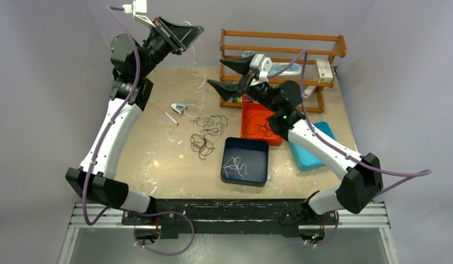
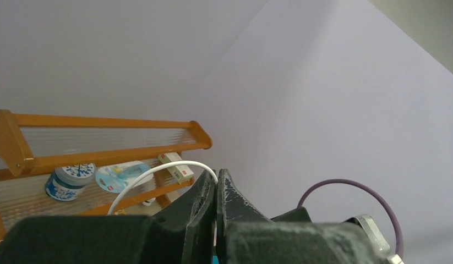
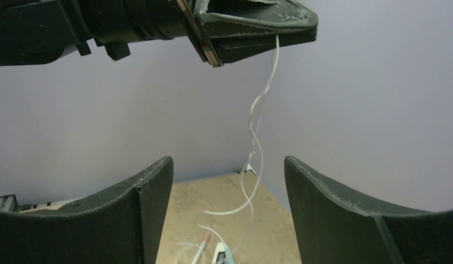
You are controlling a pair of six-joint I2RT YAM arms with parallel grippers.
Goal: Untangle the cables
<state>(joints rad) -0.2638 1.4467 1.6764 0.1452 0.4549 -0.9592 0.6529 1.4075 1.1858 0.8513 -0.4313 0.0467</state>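
- Raised nearest the overhead camera, the left tool (image 1: 197, 30) is one of two; its fingers are pressed together on one thin white cable (image 1: 201, 88).
- From that grip the thin white cable hangs in loose curls down to the beige speckled worktop (image 1: 158, 159).
- Right tool (image 1: 216, 72): held high just beside the hanging cable, fingers spread wide, holding nothing. In its wrist view the cable hangs beyond the gap, apart from both fingers.
- Dark wiry cables (image 1: 207, 132): one tangle of curly loops at the worktop centre, just left of the trays. The number of strands cannot be told.
- Trays: three.
  - One orange rectangular tray (image 1: 247, 129) holds one dark looped cable (image 1: 261, 129).
  - One dark blue square tray (image 1: 254, 154) holds pale cable pieces (image 1: 234, 165).
  - One light blue tray (image 1: 306, 157) lies partly under the right arm.
- One brown wooden rack (image 1: 284, 37) stands at the far edge.
- Two small items lie where the white cable meets the worktop: one red-and-white stick (image 1: 169, 116) and one blue-and-white object (image 1: 179, 108).
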